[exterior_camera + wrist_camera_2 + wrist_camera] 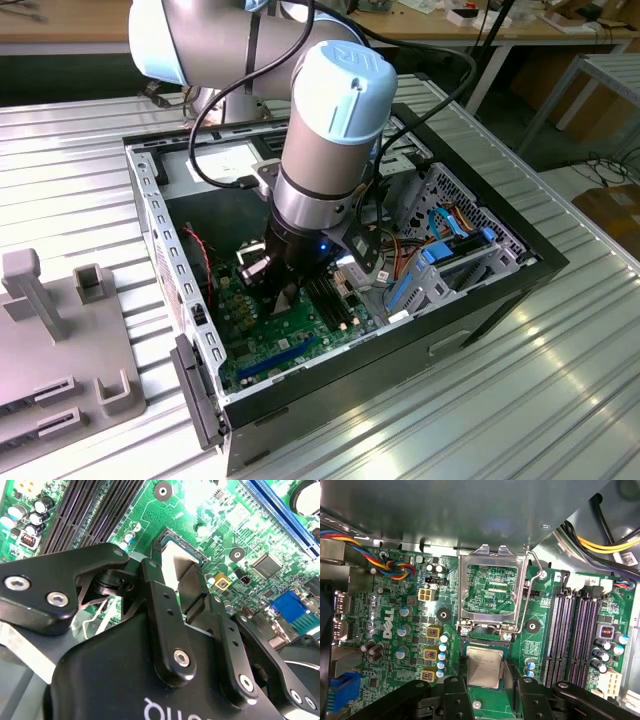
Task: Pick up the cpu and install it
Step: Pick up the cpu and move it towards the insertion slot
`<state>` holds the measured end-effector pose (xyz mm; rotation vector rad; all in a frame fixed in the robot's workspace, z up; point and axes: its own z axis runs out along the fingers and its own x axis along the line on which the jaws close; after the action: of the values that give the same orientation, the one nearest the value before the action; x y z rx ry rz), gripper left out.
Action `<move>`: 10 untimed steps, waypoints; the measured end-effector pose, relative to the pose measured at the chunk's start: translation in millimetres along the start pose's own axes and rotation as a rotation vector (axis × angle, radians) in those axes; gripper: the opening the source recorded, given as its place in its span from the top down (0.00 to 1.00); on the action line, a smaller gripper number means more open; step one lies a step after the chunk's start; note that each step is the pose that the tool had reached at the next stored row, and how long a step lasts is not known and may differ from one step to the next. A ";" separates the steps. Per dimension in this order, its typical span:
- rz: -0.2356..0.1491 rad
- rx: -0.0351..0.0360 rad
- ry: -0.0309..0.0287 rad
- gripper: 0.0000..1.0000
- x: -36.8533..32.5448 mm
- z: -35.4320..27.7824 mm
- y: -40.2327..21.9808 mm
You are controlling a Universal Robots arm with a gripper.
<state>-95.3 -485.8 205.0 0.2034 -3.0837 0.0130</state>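
Ribbed metal bench [560, 400] carries an open black PC case [340, 395], w/ a grey moulded fixture tray [50, 340] lying to the exterior view's left of it. The silver-and-pale-blue arm [325, 130] reaches down into the case over the green mobo [300, 335]; case walls and drive cage stand close round it, so little side room. The hand [173, 572] is black, w/ bolted linkage bars. Its fingers [162, 620] are drawn in narrow, pads against opposite edges of the cpu [484, 666], gripping it. Cpu is a flat square, matte silver-grey lid w/ a thin green rim; it sits level at the socket, just beside the hinge of the raised load plate [468, 587]. Can't tell if it is fully seated. The plate is bare shiny metal, a square frame w/ an open centre, tipped up and away from the socket. The thin wire lever [526, 595] stands along one side of it. Long dark RAM slots [570, 630] run parallel near the socket, on the lever's side. A twisted multicolour cable bundle [395, 567] lies well apart on the other side, clear of the fingers.
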 end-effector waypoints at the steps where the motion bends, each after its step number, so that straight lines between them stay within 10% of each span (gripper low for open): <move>1: 0.000 0.0001 -0.0001 0.58 0.0 0.0 0.0; 10: 0.002 -0.0025 -0.0006 0.58 0.8 -0.1 -1.4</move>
<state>-96.0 -487.3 205.2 0.2002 -3.0844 0.0092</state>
